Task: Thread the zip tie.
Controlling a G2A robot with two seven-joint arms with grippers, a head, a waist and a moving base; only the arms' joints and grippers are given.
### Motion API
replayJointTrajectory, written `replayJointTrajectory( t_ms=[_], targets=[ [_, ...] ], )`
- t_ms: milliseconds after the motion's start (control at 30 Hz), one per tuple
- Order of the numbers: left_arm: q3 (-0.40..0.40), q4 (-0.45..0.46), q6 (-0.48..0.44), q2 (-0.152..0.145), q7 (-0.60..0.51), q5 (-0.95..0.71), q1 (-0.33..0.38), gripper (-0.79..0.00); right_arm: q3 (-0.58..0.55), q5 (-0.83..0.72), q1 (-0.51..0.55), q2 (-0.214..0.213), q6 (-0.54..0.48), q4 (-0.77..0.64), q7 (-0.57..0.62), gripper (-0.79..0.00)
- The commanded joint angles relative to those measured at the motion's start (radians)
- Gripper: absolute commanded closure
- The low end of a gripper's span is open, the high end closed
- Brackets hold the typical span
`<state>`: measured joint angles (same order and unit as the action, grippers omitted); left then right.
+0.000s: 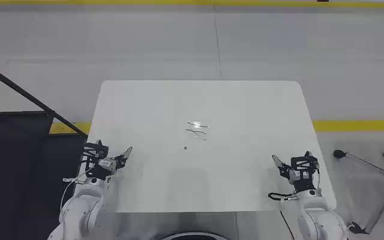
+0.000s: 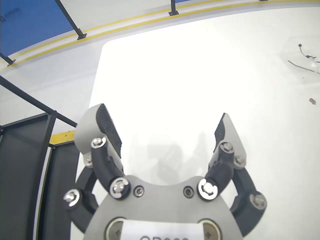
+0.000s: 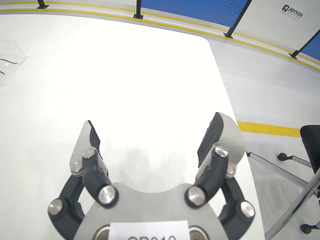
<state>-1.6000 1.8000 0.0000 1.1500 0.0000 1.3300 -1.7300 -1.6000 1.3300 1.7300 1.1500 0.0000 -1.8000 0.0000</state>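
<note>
I see the thin black plastic zip tie (image 1: 195, 133) lying crosswise, roughly midway between my gaping left pincer (image 2: 162, 112) and gaping right pincer (image 3: 153, 118).

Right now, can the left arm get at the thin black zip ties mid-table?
Probably yes. The left gripper sits open at a near corner of the table, with nothing standing between it and the zip ties. Whether the arm stretches that far I can't tell.

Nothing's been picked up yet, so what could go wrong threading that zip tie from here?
The zip tie is thin and lies flat, so a pinch may miss it. It seems to rest on a clear sheet, which could slide. A second dark strand lies close by and could get grabbed too.
</note>
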Motion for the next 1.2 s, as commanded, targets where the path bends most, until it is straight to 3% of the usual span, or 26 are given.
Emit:
replayJointTrajectory(
  t_ms=[0,300,467,967,1067,1167],
  targets=[
    [0.000,0.000,0.000,0.000,0.000,0.000,0.000,-0.785,0.000,0.000,0.000,0.000,0.000,0.000,0.000,-0.784],
    [-0.002,0.002,-0.015,0.002,0.010,-0.029,0.002,-0.785,0.000,0.000,0.000,0.000,0.000,0.000,0.000,-0.785],
    [-0.009,0.007,-0.069,0.005,-0.027,-0.125,0.029,-0.785,0.000,0.000,0.000,0.000,0.000,0.000,0.000,-0.785],
    [-0.013,-0.035,-0.260,0.003,-0.404,-0.588,0.242,-0.785,0.000,0.000,0.000,0.000,0.000,0.000,0.000,-0.785],
    [-0.011,-0.038,-0.259,-0.001,-0.475,-0.599,0.279,-0.785,0.000,0.000,0.000,0.000,0.000,0.000,0.000,-0.785],
    [-0.011,-0.038,-0.259,-0.001,-0.475,-0.599,0.279,-0.785,0.000,0.000,0.000,0.000,0.000,0.000,0.000,-0.785]
  ],
)
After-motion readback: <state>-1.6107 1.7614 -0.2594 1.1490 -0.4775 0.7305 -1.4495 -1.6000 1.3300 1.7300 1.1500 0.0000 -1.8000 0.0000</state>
